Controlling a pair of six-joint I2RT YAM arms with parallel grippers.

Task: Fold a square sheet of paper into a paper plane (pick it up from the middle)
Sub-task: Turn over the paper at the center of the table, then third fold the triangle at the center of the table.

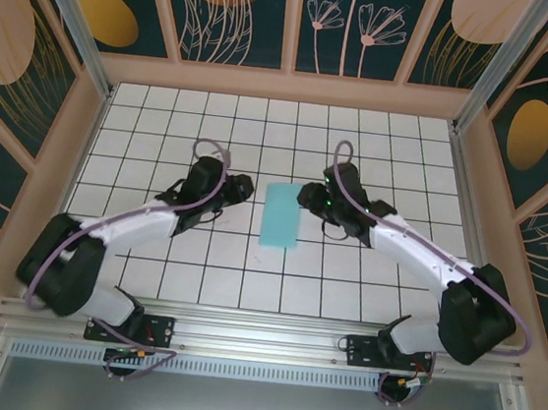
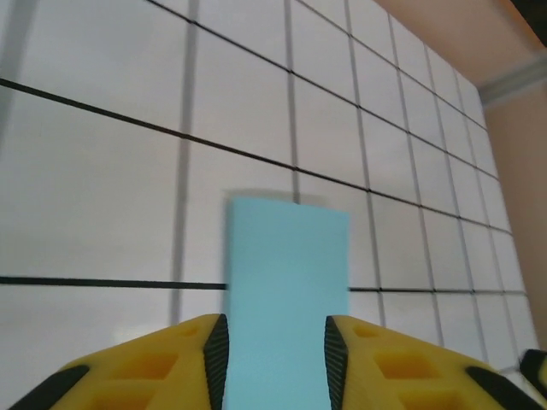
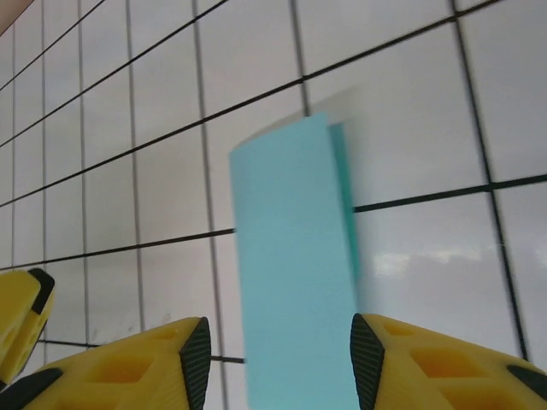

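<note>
- Worktop [image 1: 150,250]: its grid lines give a straight reference, and I judge the next crease should be squared to them.
- Paper [image 1: 281,215]: it lies at the centre, folded to a narrow rectangle with its long side running 12 to 6. The fold probably needs pressing flat first. From the top it reads flat, but the right wrist view shows the upper layer lifting along its 3 o'clock edge.
- Left pincer [image 1: 244,188]: it sits at 9 o'clock of the paper, just beside it, part open and holding nothing. Its wrist view shows the paper lined up between the pads.
- Right pincer [image 1: 307,197]: it sits at 2 o'clock, at the paper's edge, part open and empty.
</note>
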